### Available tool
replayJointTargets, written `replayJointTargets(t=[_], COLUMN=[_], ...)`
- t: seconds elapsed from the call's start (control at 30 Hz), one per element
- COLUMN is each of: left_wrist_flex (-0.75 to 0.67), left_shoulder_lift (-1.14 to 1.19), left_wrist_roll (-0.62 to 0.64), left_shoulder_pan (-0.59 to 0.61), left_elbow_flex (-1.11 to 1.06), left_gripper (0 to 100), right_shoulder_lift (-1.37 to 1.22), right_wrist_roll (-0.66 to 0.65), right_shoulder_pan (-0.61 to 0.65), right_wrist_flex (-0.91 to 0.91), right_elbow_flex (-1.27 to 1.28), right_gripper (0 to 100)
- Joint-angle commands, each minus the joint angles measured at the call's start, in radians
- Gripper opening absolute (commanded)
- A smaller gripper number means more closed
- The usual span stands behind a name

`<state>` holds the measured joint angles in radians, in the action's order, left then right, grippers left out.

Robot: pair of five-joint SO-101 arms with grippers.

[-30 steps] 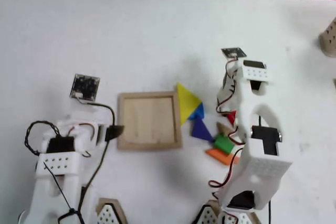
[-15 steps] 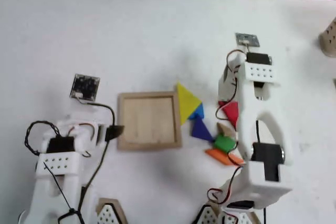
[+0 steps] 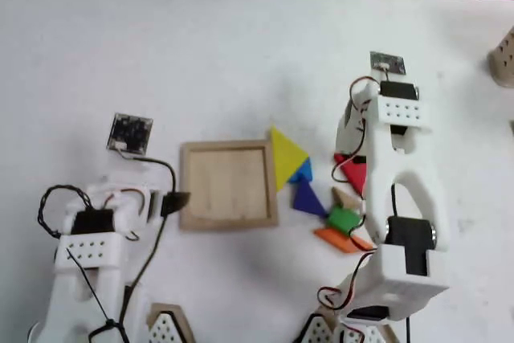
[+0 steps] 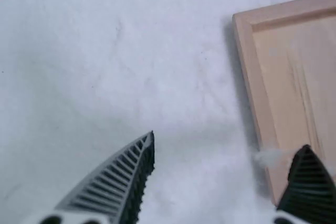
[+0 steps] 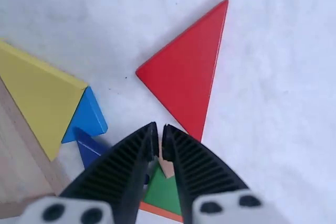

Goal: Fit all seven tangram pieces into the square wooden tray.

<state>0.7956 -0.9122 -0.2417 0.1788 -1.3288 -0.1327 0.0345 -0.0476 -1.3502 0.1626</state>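
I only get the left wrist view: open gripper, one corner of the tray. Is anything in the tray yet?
Observer: No, the tray is bare inside.
Operator: Where's the rest?
Observer: To the right of the tray in the high view. The yellow triangle lies at its rim.
Operator: And the other arm?
Observer: The right gripper is shut and empty, with its tip next to the red triangle.
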Motion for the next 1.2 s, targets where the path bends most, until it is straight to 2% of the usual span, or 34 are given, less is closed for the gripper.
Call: replayJointTargets(t=[0.0,0.2,0.27,0.37,0.5,0.6,0.73,1.0,1.1,1.17], left_wrist_flex=[-0.009,-0.009,-0.009,-0.009,-0.009,-0.009,-0.009,-0.009,-0.009,-0.009], left_shoulder_lift=[-0.005,-0.005,-0.005,-0.005,-0.005,-0.005,-0.005,-0.005,-0.005,-0.005], left_wrist_roll=[-0.009,-0.009,-0.009,-0.009,-0.009,-0.009,-0.009,-0.009,-0.009,-0.009], left_shoulder_pan=[-0.007,-0.008,-0.008,-0.008,-0.008,-0.008,-0.008,-0.007,-0.007,-0.007], left_elbow_flex=[0.008,0.008,0.008,0.008,0.008,0.008,0.008,0.008,0.008,0.008], left_gripper=[39,39,39,39,39,39,39,39,39,39], right_shoulder_lift=[-0.015,-0.050,-0.036,-0.022,-0.022,-0.022,-0.024,-0.134,-0.200,-0.232], right_wrist_roll=[0.011,0.012,0.060,0.153,0.203,0.206,0.288,0.290,0.216,0.201], right_shoulder_pan=[-0.005,-0.013,-0.015,-0.008,0.018,0.039,0.045,0.048,0.073,0.091], right_wrist_flex=[0.024,0.059,0.054,0.053,0.067,0.105,0.183,0.272,0.217,0.156], right_elbow_flex=[-0.008,-0.014,-0.015,-0.008,-0.012,-0.011,-0.009,-0.020,-0.074,-0.117], right_gripper=[1.8,2.2,3.7,16.0,30.8,30.7,30.0,31.3,38.5,39.3])
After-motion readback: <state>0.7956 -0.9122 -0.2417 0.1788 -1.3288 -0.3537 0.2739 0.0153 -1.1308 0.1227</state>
